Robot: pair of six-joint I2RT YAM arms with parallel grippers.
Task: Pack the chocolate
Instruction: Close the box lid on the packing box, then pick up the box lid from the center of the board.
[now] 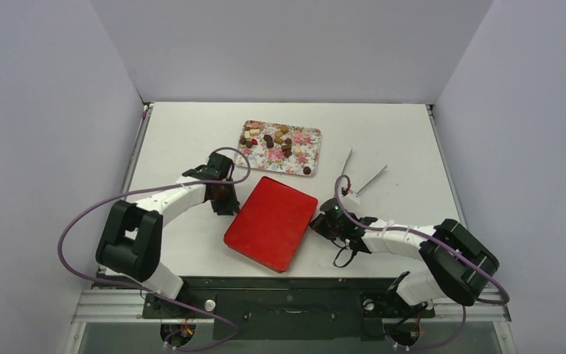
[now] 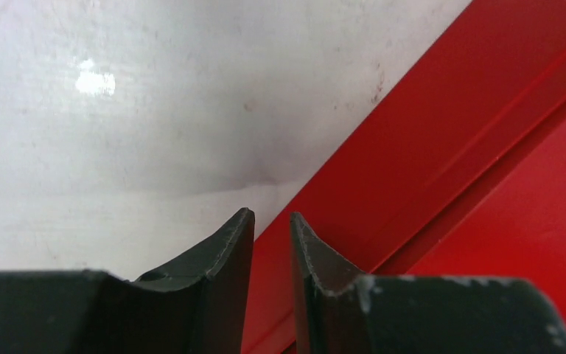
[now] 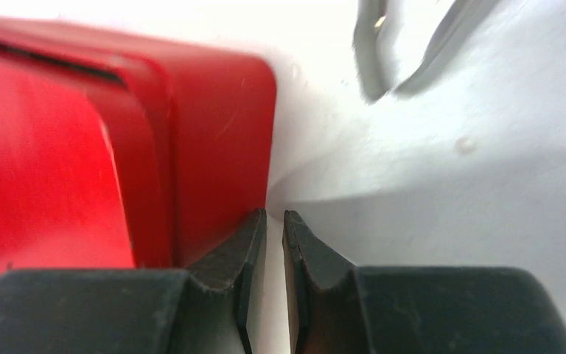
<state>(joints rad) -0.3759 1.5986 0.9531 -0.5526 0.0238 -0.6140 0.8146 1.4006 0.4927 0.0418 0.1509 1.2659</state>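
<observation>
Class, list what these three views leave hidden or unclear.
Red box contents: the box is shut, every view.
Chocolate count and shapes: too small, top view; outside both wrist views.
Metal tongs: blurred and cut by the upper edge, right wrist view.
Left end effector: left wrist view cannot show whether it pinches the box edge.

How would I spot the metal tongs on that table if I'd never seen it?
On the white table, find the flowered tray of chocolate at the far middle. Just right of it lie the tongs: a thin silver V, open toward the back, the only bare metal thing, unlike the flat red box nearby.
</observation>
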